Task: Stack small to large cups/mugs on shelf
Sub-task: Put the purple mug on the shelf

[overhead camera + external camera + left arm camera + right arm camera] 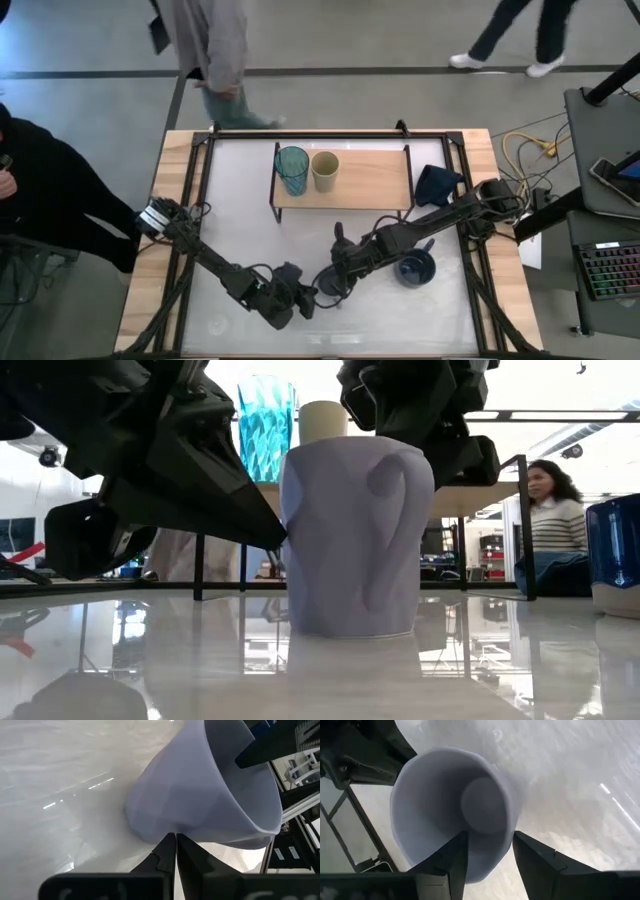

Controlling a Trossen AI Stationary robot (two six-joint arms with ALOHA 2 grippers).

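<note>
The grey-lavender cup (328,291) stands upright on its base on the white table, near the front. My left gripper (175,837) is shut, its tips at the cup's side; it also shows in the high view (303,298). My right gripper (490,855) is open above the cup, one finger inside it and one outside, astride the wall. The teal tumbler (291,168) and the cream cup (325,170) stand on the wooden shelf (375,180). The dark blue mug (415,267) stands on the table to the right. My left gripper meets the cup's outer side wall (172,827) with its shut fingertips, coming slanting down from the table's left. The cup stands upright with its base on the table (350,628). My right gripper has one finger (452,857) inside the cup; whether it touches the wall (495,857) I cannot tell.
A dark navy cloth (437,183) lies at the shelf's right end. The shelf board is bare to the right of the cream cup. People stand beyond the table's far edge (215,60) and at its left (40,190). A person shows behind the table in the low view (550,510).
</note>
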